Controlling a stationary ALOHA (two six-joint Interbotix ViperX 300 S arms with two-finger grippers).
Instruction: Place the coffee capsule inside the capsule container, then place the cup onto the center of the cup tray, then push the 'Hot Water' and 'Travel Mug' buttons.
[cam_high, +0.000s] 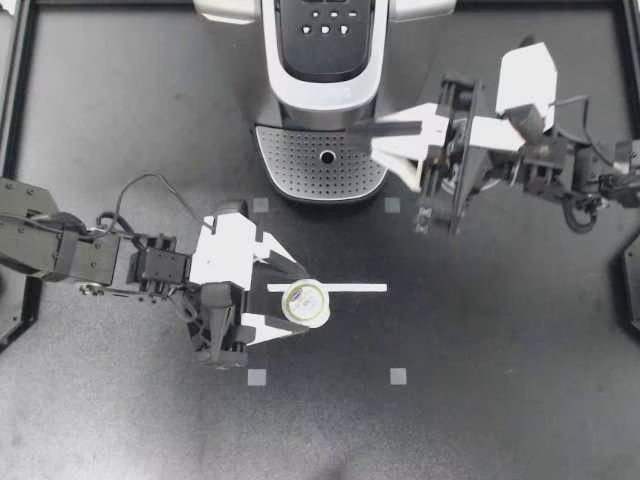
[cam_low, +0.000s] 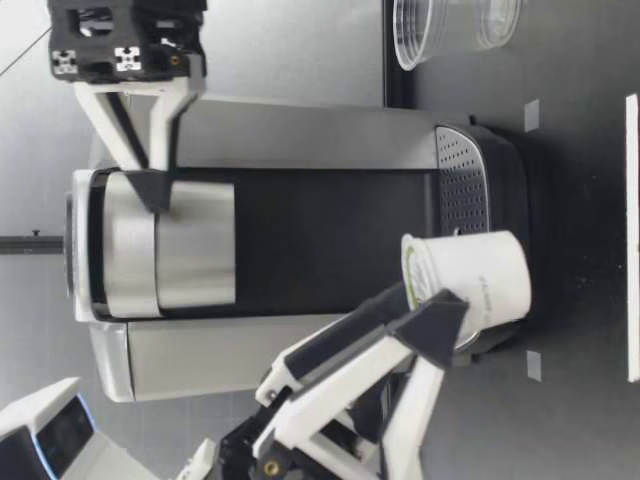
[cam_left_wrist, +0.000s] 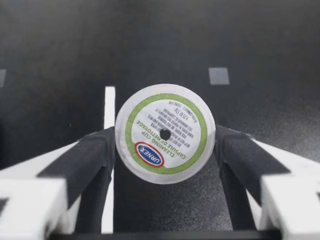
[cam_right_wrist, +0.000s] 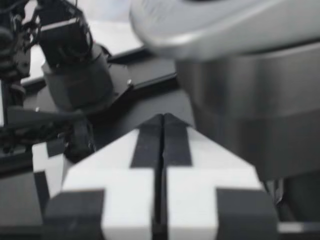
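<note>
Left gripper (cam_high: 300, 300) clamps the capsule (cam_high: 308, 303) upright, in front of the coffee machine (cam_high: 325, 90). Right gripper (cam_high: 380, 135) is pinched together, empty, at the lid (cam_low: 190, 250) (looks closed). Hold the capsule level with a firm grip; approach once the lid's up.

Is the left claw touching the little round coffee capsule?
Touching. The left wrist view shows my left gripper with both jaws pressed against the coffee capsule sides.
</note>
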